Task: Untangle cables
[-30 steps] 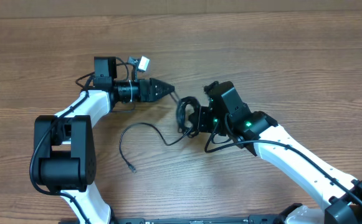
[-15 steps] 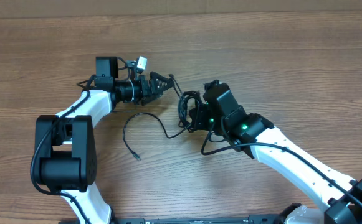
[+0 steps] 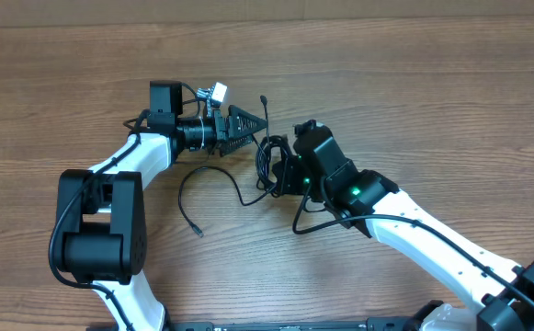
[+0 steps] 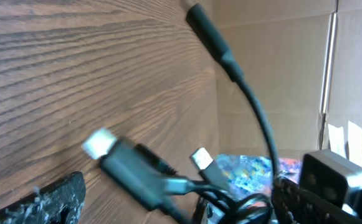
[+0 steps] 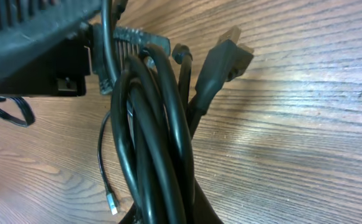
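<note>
Brown wood-grain table (image 3: 432,83) is filling the whole view, and near its middle the cables (image 3: 269,164) are sitting bunched in a tight black knot, its loops running roughly away from the robot and back. One loose strand (image 3: 213,175) is curling out of it toward the left arm's side and ending in a small plug (image 3: 198,232) lying flat on the wood. Another plugged end (image 3: 265,103) is poking out past the far side. The right gripper (image 3: 283,173) is pinching the knot from the right, jaws closed on it. The left gripper (image 3: 254,134) is hanging just beside the knot at its far left, jaws spread wide and gripping nothing, with plug ends lying in the gap between its fingers (image 4: 47,199). Being the free pincer and already close, it is probably the one to close across a single strand and draw it leftward, away from the right arm's hold.
</note>
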Robot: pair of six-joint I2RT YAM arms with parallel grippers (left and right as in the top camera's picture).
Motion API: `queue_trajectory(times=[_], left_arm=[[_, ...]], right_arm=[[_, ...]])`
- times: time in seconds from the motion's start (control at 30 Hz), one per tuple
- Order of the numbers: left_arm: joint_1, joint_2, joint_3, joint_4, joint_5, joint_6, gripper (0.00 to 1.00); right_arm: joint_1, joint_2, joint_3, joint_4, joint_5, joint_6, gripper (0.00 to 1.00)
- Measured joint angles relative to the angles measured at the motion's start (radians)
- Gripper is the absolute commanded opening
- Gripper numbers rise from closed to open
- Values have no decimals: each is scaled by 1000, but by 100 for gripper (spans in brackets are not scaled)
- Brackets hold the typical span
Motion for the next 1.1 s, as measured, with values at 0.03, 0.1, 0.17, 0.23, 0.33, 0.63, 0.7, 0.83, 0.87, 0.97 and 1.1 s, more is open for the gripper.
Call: queue_trajectory(times=[0.03, 0.1, 0.17, 0.23, 0.33, 0.63, 0.7, 0.83, 0.87, 0.97, 1.1], left_arm=[[0, 0, 0, 0, 2, 0, 93], [0, 0, 0, 0, 5, 0, 89], [0, 0, 0, 1, 7, -3, 83], [0, 0, 0, 1, 10, -8, 82], [0, 0, 0, 1, 10, -8, 74], [0, 0, 0, 1, -5, -17, 13], [0, 0, 0, 1, -19, -18, 10], [0, 0, 0, 1, -38, -19, 4], [0, 0, 0, 1, -46, -18, 4], [0, 0, 0, 1, -60, -13, 4], [0, 0, 0, 2, -63, 19, 4]], right_arm=[[0, 6, 0, 0, 0, 0, 4], [2, 23, 0, 0, 0, 0, 4], [2, 40, 0, 0, 0, 0, 4], [4, 55, 0, 4, 0, 0, 4], [4, 73, 0, 16, 0, 0, 4], [5, 78, 0, 38, 0, 0, 4], [5, 78, 0, 37, 0, 9, 4], [5, 78, 0, 34, 0, 59, 4], [5, 78, 0, 34, 0, 72, 4], [4, 78, 0, 35, 0, 108, 4], [5, 78, 0, 37, 0, 135, 4]])
